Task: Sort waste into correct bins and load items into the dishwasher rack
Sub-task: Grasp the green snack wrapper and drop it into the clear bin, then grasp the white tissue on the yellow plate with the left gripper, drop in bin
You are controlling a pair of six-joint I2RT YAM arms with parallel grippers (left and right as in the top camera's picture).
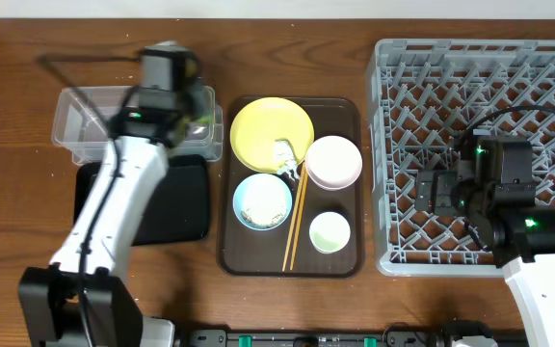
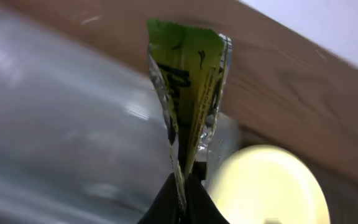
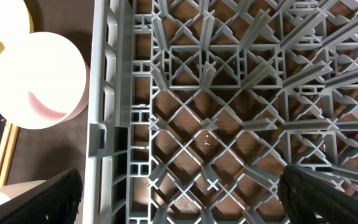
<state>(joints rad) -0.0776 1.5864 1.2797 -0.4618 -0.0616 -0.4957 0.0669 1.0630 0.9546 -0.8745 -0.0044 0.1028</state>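
My left gripper [image 2: 185,186] is shut on the lower edge of the yellow-green snack wrapper [image 2: 191,87], which stands up from the jaws. Seen from overhead, that gripper [image 1: 198,114] hangs at the right end of the clear tub [image 1: 75,125], beside the black tray [image 1: 176,198]. The yellow plate [image 1: 271,133] carries a crumpled white scrap [image 1: 285,152]. The pinkish bowl [image 1: 333,161], blue bowl [image 1: 262,200], white cup [image 1: 330,231] and chopsticks [image 1: 297,217] lie on the brown tray. My right gripper [image 3: 182,199] is open and empty over the left side of the grey rack [image 3: 229,93].
The brown serving tray [image 1: 350,265] sits between the bins and the rack [image 1: 480,77]. The blue bowl holds whitish bits. In the right wrist view the pinkish bowl [image 3: 39,81] and chopsticks [image 3: 5,155] lie just left of the rack's wall.
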